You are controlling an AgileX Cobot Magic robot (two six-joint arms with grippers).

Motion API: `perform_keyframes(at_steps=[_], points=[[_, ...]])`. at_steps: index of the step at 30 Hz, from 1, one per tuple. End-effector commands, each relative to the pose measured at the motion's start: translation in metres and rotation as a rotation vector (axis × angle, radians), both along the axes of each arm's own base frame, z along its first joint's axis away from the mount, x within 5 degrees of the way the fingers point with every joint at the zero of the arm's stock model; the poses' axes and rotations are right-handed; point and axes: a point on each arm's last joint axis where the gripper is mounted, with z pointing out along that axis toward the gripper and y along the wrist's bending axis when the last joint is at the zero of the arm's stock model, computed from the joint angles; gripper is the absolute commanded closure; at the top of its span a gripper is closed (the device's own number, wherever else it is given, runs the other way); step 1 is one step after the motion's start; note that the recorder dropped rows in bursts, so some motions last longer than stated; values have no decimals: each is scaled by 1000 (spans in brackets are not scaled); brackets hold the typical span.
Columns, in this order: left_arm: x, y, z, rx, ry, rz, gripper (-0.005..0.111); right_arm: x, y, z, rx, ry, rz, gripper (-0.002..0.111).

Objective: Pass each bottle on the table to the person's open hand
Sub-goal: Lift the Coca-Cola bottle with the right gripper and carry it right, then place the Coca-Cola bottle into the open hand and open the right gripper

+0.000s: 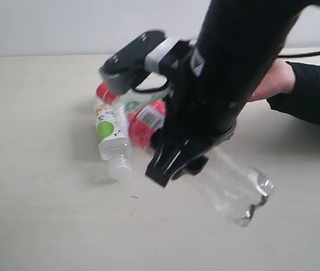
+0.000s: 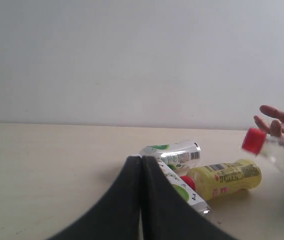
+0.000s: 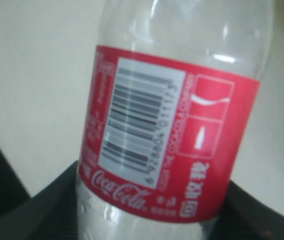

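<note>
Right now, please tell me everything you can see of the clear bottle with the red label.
The clear bottle is thin see-through plastic and looks empty. It has a red cap and a red Coca-Cola label with a barcode. The right gripper is shut on its body beside the label and holds it tilted. The person's hand is apart from it.
</note>
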Motion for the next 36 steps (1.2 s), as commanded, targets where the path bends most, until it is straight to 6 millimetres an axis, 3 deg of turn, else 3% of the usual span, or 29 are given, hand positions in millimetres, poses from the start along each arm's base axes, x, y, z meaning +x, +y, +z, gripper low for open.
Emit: perform_keyframes(at_steps=[1, 7, 15, 19, 30, 36], points=[[-1, 0, 0, -6, -5, 2, 107, 4, -37, 42, -19, -226, -197, 108], [-1, 0, 0, -6, -5, 2, 107, 22, -89, 67, -15, -254, -438, 108], [-1, 0, 0, -6, -5, 2, 107, 45, -122, 69, 36, -158, -618, 108], [-1, 0, 0, -6, -5, 2, 107, 60, -122, 51, 47, -55, -621, 108], [-1, 0, 0, -6, -5, 2, 107, 111, -101, -28, -61, 75, -634, 108], [-1, 0, 0, -6, -5, 2, 107, 128, -95, -39, -50, 56, -638, 108]])
